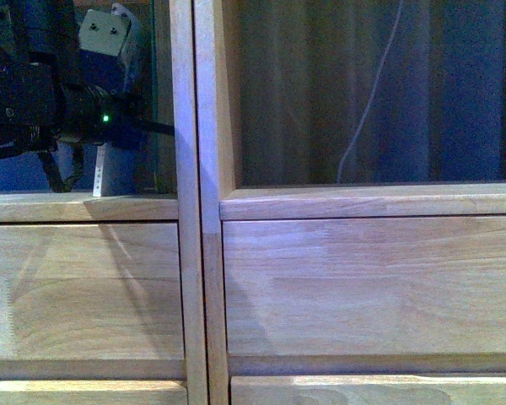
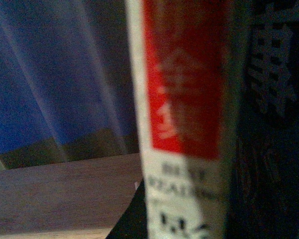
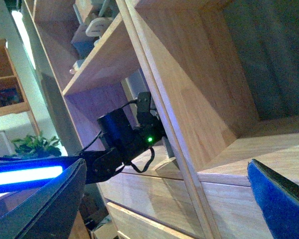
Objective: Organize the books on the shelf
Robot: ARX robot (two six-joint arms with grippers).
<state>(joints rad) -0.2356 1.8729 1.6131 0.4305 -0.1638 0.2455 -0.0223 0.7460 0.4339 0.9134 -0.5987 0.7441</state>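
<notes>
The whitish paperback (image 2: 184,194), with a red band (image 2: 184,79) and dark print, fills the left wrist view, blurred and upright. In the front view its lower end (image 1: 101,175) stands on the floor of the left cubby of the oak shelf (image 1: 194,253). My left gripper (image 1: 110,135) is inside that cubby, shut on the paperback. A dark cover with large print (image 2: 274,89) stands close beside the paperback. A thin dark-green strip (image 1: 163,101) stands against the cubby's divider. My right gripper (image 3: 164,209) is open and empty in front of the shelf (image 3: 224,164); its blue-padded fingers (image 3: 281,199) frame the view.
The right cubby (image 1: 371,93) shows a curtain and a hanging white cable (image 1: 363,118) behind it. Plain drawer fronts (image 1: 371,287) lie below both cubbies. Small items sit on a higher shelf (image 3: 97,27). A potted plant (image 3: 37,145) stands off to the side.
</notes>
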